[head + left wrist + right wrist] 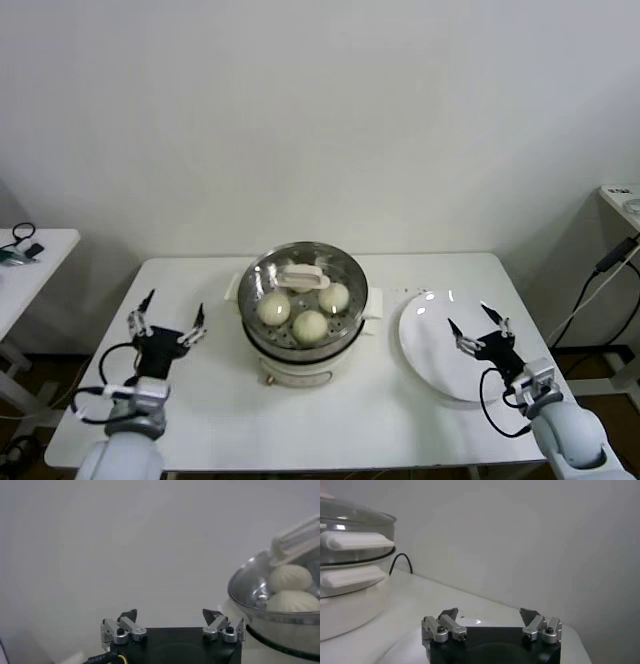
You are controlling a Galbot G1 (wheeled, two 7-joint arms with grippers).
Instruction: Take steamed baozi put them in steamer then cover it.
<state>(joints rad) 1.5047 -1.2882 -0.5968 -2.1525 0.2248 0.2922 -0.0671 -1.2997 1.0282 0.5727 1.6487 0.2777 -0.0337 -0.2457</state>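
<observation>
The lid (303,276) sits on the steamer (305,345), its cream bar handle (303,277) running side to side, with 3 pleated buns (310,325) showing through the glass. We judge the job unfinished. The steamer lies to the right of our left gripper (168,318) and to the left of our right gripper (478,325). Both stand spread wide, empty, about equally near. A glossy white plate (425,350) lies under the right one.

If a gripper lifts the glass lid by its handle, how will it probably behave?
The lid is clear glass with a metal rim, so probably stiff, rather heavy and fragile. Its smooth bar handle may slip. It covers the steamer, so it should lift off freely.
</observation>
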